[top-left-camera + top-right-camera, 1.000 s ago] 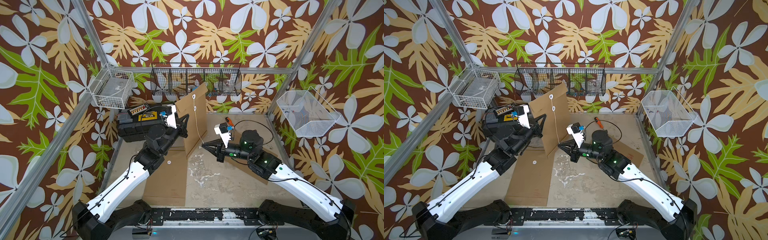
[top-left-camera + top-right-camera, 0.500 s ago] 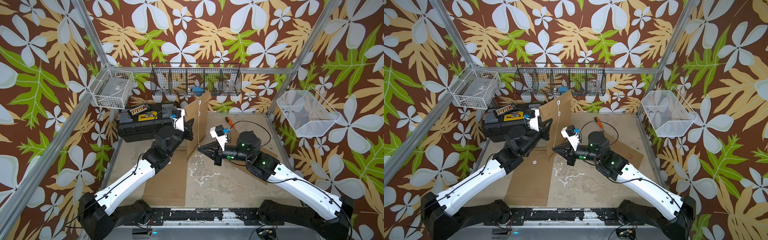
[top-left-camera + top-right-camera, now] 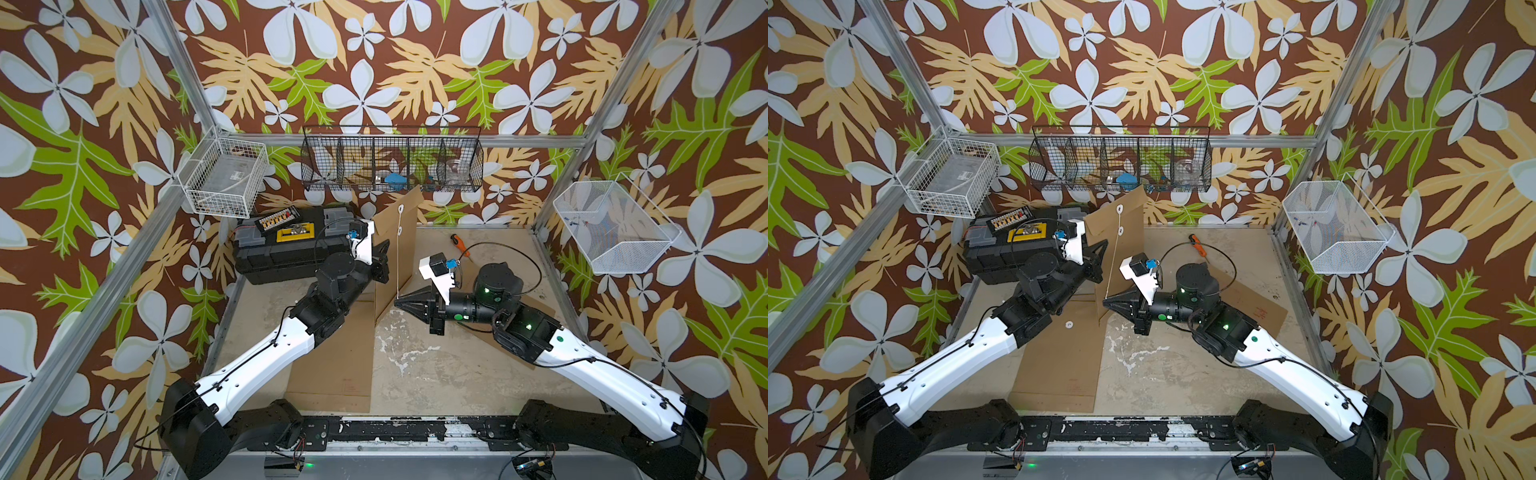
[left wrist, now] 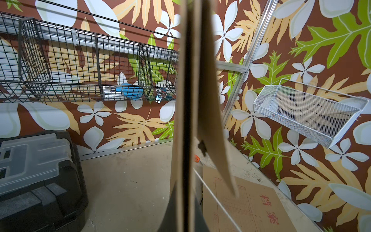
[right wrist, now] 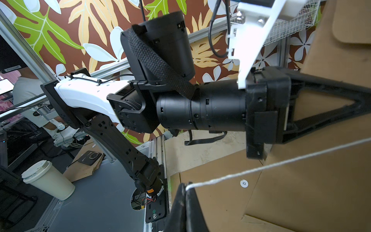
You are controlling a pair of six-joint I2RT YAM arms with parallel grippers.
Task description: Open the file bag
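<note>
The file bag is a brown kraft envelope standing upright, edge-on in the left wrist view. My left gripper is shut on its side edge. The bag's flap curls slightly away from the body. A white string runs taut from the bag's round button down to my right gripper, which is shut on the string's end beside the bag's lower corner.
Another brown bag lies flat under the left arm; one with red characters lies under the right arm. A black toolbox stands at the back left, an orange screwdriver behind. Wire baskets hang on the walls.
The left arm has carried the upright bag to the right and turned it. The right gripper has shifted slightly left and down with the string, which now runs straight.
</note>
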